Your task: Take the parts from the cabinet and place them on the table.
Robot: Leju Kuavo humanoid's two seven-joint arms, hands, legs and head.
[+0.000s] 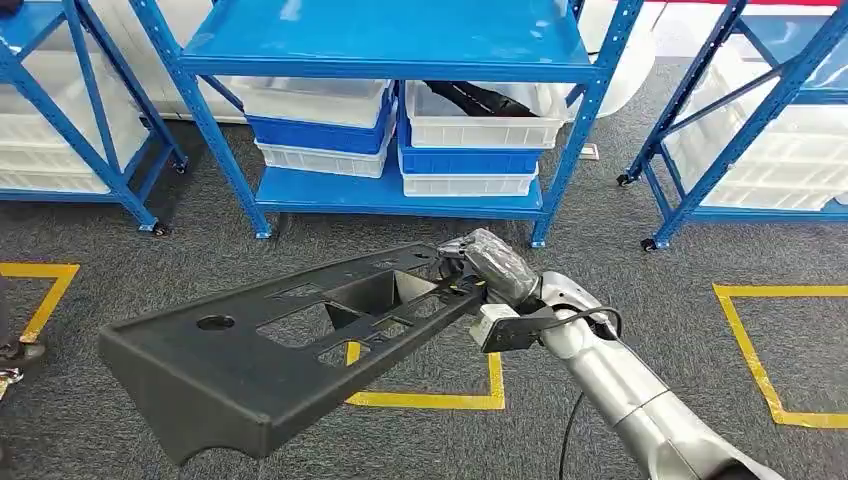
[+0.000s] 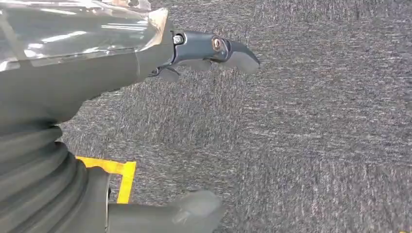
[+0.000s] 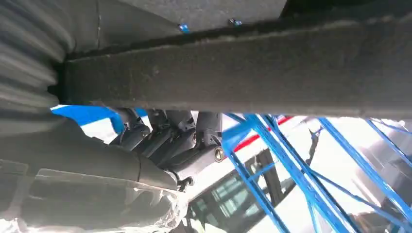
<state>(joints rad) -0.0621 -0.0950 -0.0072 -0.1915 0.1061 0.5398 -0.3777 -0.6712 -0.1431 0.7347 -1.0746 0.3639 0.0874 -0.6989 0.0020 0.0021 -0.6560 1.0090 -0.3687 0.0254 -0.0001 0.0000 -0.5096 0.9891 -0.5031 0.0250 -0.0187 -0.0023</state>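
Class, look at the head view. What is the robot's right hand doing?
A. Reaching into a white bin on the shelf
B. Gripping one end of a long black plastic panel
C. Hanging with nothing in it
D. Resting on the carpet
B. The right hand grips one end of the black panel, which juts out above the carpet, away from the shelf.

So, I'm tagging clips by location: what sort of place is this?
Probably a warehouse or factory storeroom: blue metal racks holding stacked plastic bins, and yellow tape squares marked on grey carpet.

Bright, even light — wrist views blurred
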